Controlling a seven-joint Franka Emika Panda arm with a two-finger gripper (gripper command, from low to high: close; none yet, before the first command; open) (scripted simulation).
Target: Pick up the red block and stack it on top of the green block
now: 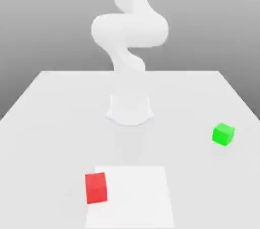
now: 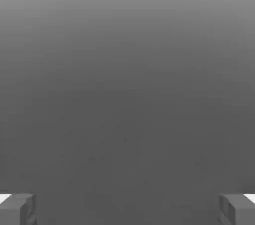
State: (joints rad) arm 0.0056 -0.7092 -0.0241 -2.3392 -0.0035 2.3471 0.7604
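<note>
The red block (image 1: 96, 188) lies on the white table (image 1: 51, 121) near the front, toward the exterior view's left. The green block (image 1: 223, 134) sits alone further back on the exterior view's right, well apart from the red one. In the hand view my gripper (image 2: 127, 210) is open: its two grey fingertips (image 2: 17, 209) stand far apart, with nothing between them and only plain grey background beyond. Neither block appears in the hand view.
The white arm rises from its round base (image 1: 129, 109) at the middle of the table and bends overhead. A white rectangular shape (image 1: 132, 197) fills the front centre, its left edge next to the red block.
</note>
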